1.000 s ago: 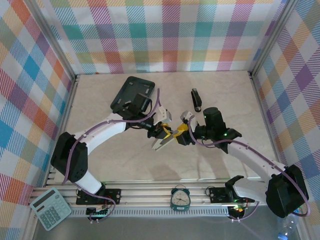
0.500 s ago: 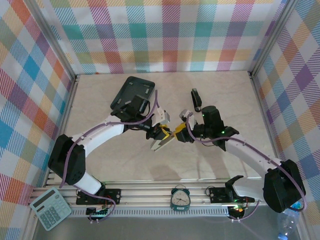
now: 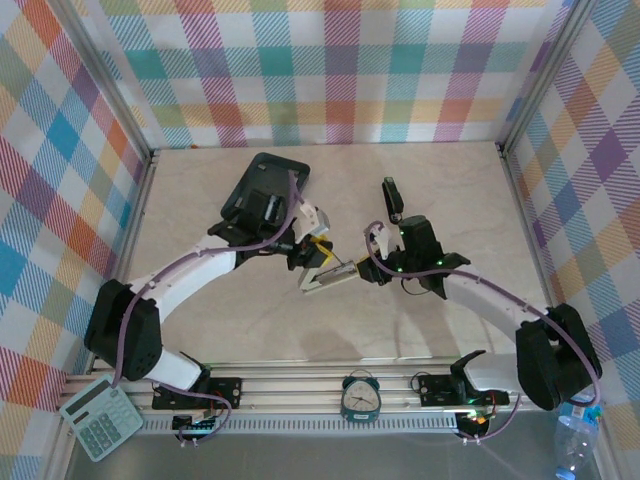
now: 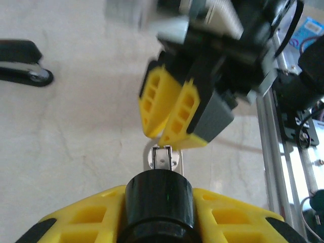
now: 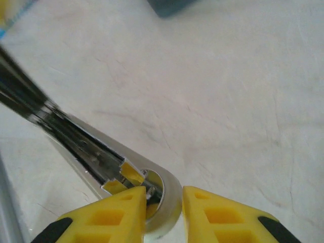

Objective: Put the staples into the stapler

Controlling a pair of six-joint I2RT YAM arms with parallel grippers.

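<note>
Plaid walls (image 3: 340,70) in many colours close in a pale marbled table (image 3: 200,310). The left arm (image 3: 190,280) sweeps up from 7 o'clock towards the middle, and the right arm (image 3: 490,300) comes in from 5 o'clock to meet it. A dark grey tray (image 3: 255,172) lies at 11 o'clock from the table's centre, with the left arm's wrist partly over it. Off the table's near edge, a calculator (image 3: 100,417) sits at 7 o'clock and a small clock (image 3: 358,396) at 6 o'clock. A closed black stapler (image 3: 393,198) lies at 1 o'clock, well apart from the open stapler (image 3: 330,279) at the centre. The left gripper (image 3: 308,255), at 11 o'clock of that open stapler, is clamped on its rounded black upper part. The right gripper (image 3: 365,268) stands at 3 o'clock of it. Its yellow fingers (image 5: 119,212) are drawn nearly together around the rounded silver front end of the stapler's base, but whether they actually pinch it cannot be told.
</note>
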